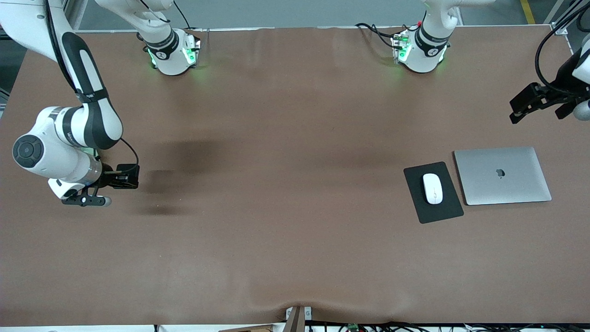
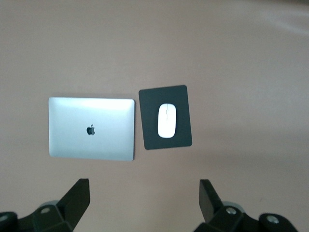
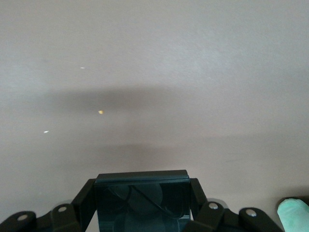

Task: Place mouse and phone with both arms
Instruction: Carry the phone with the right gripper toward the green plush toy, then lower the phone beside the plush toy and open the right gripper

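Note:
The white mouse lies on a black mouse pad toward the left arm's end of the table; it also shows in the left wrist view. My left gripper is open and empty, up in the air near the table's edge at that end; its fingers stand wide apart. My right gripper is shut on the black phone and holds it above bare table at the right arm's end. In the right wrist view the phone sits between the fingers.
A closed silver laptop lies beside the mouse pad, toward the left arm's end; it also shows in the left wrist view. The brown table top stretches between the two arms.

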`<action>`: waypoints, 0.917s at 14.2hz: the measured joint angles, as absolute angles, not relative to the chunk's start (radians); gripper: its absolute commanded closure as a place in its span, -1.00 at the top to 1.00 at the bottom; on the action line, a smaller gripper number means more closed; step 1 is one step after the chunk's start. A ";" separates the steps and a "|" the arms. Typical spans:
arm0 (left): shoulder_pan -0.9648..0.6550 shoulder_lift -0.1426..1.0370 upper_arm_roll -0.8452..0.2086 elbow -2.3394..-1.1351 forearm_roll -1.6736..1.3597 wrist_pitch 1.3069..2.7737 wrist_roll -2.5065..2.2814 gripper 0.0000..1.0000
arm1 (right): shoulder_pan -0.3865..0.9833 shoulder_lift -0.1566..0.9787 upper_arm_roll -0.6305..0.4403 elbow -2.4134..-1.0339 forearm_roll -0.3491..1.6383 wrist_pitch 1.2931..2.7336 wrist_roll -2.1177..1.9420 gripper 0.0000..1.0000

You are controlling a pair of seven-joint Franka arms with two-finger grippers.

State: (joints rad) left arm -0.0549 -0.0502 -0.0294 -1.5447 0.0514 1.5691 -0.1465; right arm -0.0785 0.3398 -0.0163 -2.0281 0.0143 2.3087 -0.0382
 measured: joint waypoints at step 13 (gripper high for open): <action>-0.057 -0.053 -0.026 -1.551 0.006 1.481 -0.100 1.00 | -0.275 0.505 -0.018 -2.080 -0.041 2.497 -0.160 -0.82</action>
